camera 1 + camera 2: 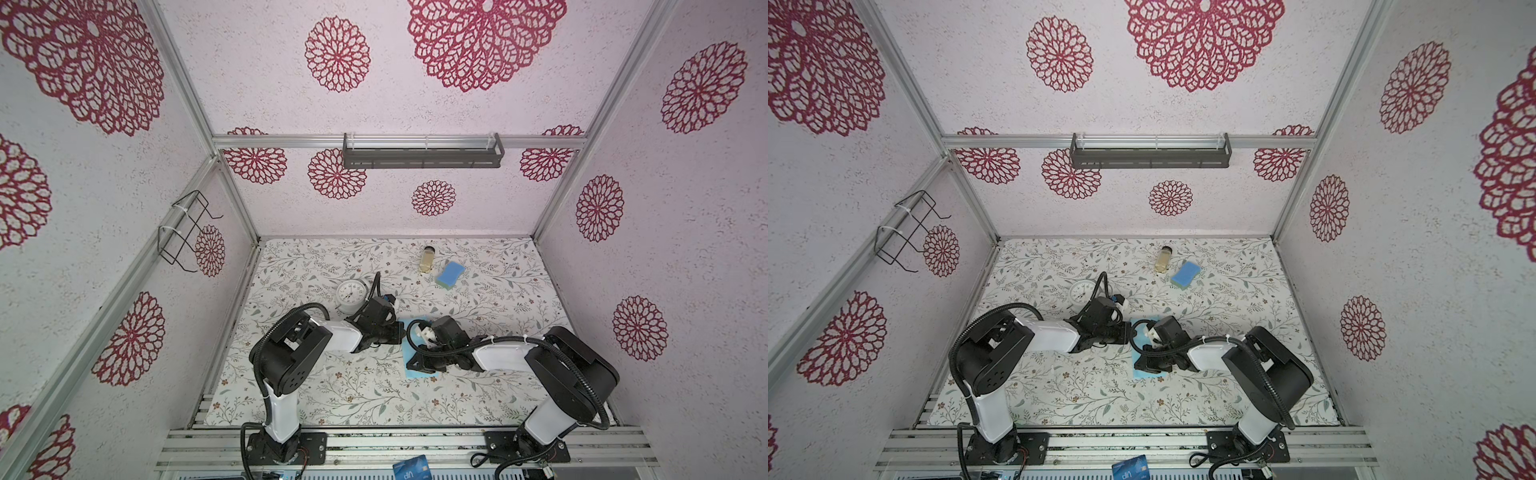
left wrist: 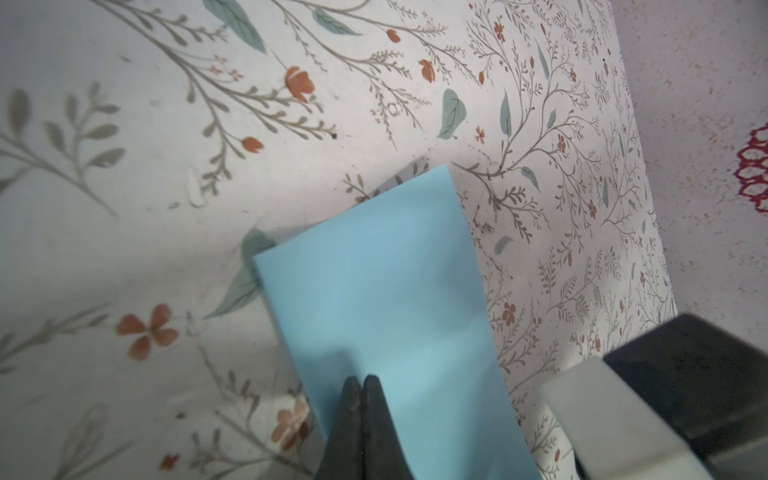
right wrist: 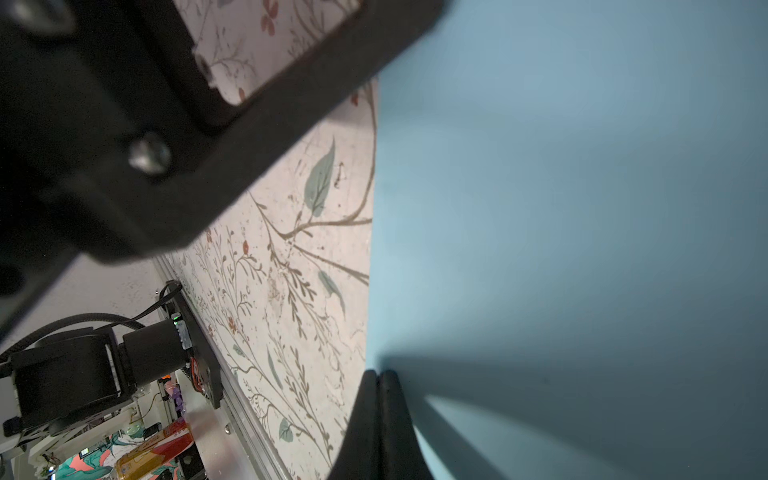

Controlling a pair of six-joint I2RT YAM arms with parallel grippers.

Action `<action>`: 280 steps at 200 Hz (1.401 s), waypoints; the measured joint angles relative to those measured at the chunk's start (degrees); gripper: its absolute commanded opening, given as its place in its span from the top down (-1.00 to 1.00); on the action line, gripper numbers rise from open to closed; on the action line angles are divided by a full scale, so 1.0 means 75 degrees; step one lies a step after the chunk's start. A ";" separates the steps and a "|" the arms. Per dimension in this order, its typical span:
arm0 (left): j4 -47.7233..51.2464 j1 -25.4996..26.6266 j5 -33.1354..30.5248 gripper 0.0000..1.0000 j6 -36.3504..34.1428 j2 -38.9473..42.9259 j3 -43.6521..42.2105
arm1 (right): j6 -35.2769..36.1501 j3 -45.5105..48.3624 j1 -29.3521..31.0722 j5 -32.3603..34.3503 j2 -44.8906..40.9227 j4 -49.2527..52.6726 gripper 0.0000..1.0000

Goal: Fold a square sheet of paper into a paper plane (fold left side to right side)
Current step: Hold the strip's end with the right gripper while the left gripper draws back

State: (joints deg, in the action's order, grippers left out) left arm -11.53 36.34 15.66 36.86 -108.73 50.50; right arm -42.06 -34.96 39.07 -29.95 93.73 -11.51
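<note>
left hand (image 2: pixel 360 380) is pinched shut with its tips on the square sheet of paper (image 2: pixel 382 282), right hand (image 3: pixel 379 374) is shut too, right at its edge, and the light blue sheet lies mid-worktop (image 1: pixel 353 399) between both arms

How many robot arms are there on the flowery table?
2. The left arm comes in from the front left of the table, the right arm from its front right. Both reach to the light blue paper near the middle. No other arm shows.
</note>
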 measured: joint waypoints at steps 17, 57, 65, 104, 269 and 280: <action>0.0189 -0.0248 0.0093 1.00 -0.0082 -0.0137 0.0251 | 0.0000 0.0070 0.0000 -0.0003 -0.0015 -0.0131 1.00; 0.0592 -0.0624 0.0300 1.00 -0.0318 -0.0761 0.1192 | -0.0041 0.0152 -0.0003 -0.0012 -0.0015 -0.0303 1.00; 0.0717 -0.0667 0.0309 1.00 -0.0367 -0.0863 0.1390 | -0.0055 0.0166 -0.0003 -0.0012 -0.0017 -0.0332 1.00; 0.1285 -0.0842 0.0187 1.00 -0.0586 -0.0930 0.1807 | -0.0079 0.0271 -0.0003 -0.0012 -0.0038 -0.0527 1.00; -0.0289 0.0659 0.0017 1.00 0.0548 0.1160 -0.1274 | -0.0262 0.0417 -0.0003 -0.0012 -0.0047 -0.0813 1.00; -0.0332 0.0659 0.0015 1.00 0.0548 0.1058 -0.1268 | -0.0262 0.0420 -0.0003 -0.0012 -0.0047 -0.0819 1.00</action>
State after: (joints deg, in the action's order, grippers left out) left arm -14.02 41.28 15.77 40.97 -100.79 40.99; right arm -44.03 -31.81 39.05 -30.04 93.38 -17.65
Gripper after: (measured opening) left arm 0.040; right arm 0.049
